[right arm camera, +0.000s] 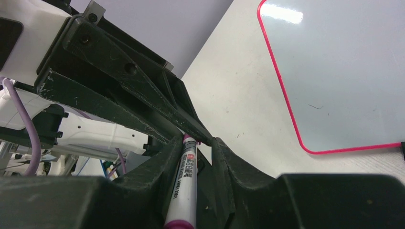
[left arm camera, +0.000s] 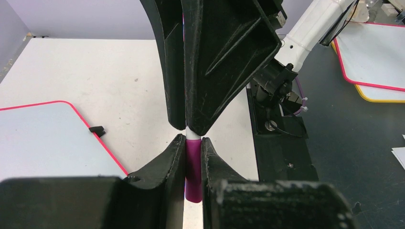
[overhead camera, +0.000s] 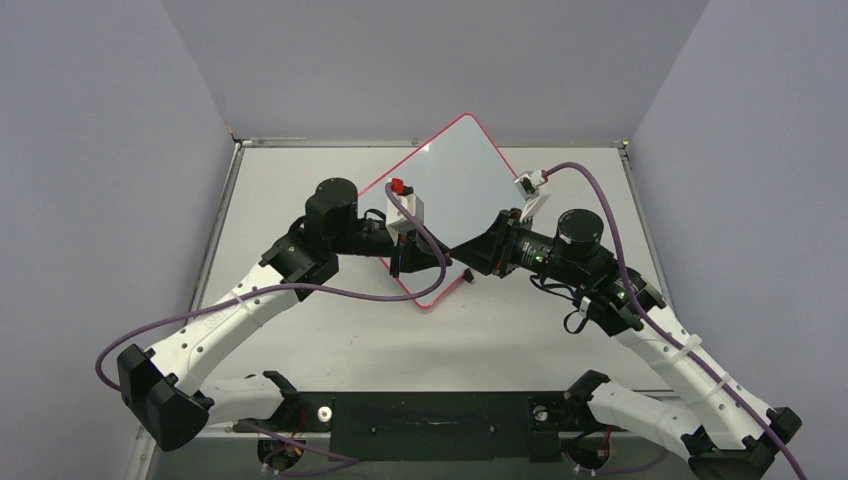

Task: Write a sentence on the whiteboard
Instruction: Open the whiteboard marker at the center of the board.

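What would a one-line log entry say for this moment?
left fingers: shut on magenta end of white marker pen | right fingers: around pen body, grip unclear | pink-framed glossy white whiteboard: no words

1 whiteboard [overhead camera: 470,180] at far centre of 1 table [overhead camera: 300,340], w/ 1 black clip [overhead camera: 467,276] showing on its near edge; 1 marker [right arm camera: 185,183]. 2 arms, L arm [overhead camera: 230,310] & R arm [overhead camera: 680,360], w/ 2 grippers, L gripper [left arm camera: 192,143] & R gripper [right arm camera: 198,143], and 2 purple cables, L cable [overhead camera: 300,290] & R cable [overhead camera: 575,165]. Off the table, beyond the R arm's base: 2 more boards, 1 pink-edged board [left arm camera: 377,47] over 1 yellow-edged board [left arm camera: 382,98].
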Robot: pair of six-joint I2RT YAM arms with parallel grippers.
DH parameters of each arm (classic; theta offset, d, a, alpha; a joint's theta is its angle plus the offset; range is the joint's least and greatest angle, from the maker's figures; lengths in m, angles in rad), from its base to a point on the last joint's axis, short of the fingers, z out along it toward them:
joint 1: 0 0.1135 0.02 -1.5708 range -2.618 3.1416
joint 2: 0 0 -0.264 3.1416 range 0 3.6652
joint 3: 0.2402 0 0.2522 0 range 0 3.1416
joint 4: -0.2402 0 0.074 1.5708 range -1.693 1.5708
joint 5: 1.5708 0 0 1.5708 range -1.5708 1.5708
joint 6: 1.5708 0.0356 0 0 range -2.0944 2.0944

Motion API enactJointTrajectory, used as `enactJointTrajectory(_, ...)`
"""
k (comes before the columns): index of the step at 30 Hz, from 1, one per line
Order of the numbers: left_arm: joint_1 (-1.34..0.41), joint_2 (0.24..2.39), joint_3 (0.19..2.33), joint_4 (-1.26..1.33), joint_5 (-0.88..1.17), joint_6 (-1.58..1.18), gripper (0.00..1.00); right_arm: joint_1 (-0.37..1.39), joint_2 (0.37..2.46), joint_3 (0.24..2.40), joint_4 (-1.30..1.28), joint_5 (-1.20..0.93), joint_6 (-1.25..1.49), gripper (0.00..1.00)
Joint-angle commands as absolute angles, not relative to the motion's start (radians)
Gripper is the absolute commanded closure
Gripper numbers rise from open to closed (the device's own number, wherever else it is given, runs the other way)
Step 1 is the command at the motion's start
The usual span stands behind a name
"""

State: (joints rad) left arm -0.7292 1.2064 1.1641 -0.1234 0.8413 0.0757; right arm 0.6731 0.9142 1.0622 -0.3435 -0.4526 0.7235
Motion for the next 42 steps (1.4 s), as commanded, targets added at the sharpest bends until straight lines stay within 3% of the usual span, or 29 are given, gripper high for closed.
enactJointTrajectory(1, -0.723, 1.199, 1.201, -0.103, 0.873, 0.090, 1.00, 0.652, 0.896, 1.044, -0.279, -0.445, 0.740, 0.76)
enactJointTrajectory(7, -0.731, 1.187, 1.205, -0.068, 0.841, 0.022, 1.00, 0.652, 0.909, 1.042, -0.242, -0.457, 0.765, 0.82)
enactJointTrajectory(13, -0.738, 1.157, 1.170, 0.034, 0.817, -0.079, 1.00, 0.652, 0.919, 1.048, -0.228, -0.464, 0.772, 1.00)
enactJointTrajectory(20, -0.738, 1.131, 1.162, 0.114, 0.653, -0.232, 1.00, 0.653, 0.912, 1.028, -0.227, -0.439, 0.761, 1.00)
enactJointTrajectory(21, -0.736, 1.128, 1.166, 0.114, 0.615, -0.253, 0.96, 0.653, 0.912, 1.027, -0.226, -0.428, 0.760, 1.00)
enactJointTrajectory(26, -0.716, 1.110, 1.185, 0.123, 0.232, -0.532, 0.82, 0.651, 0.921, 1.028, -0.229, -0.365, 0.750, 1.00)
enactJointTrajectory(31, -0.701, 1.082, 1.229, 0.039, -0.018, -0.740, 0.78, 0.644, 0.943, 1.044, -0.230, -0.339, 0.747, 1.00)
enactJointTrajectory(42, -0.708, 1.082, 1.297, -0.105, -0.109, -0.813, 0.74, 0.641, 0.977, 1.054, -0.227, -0.317, 0.741, 1.00)
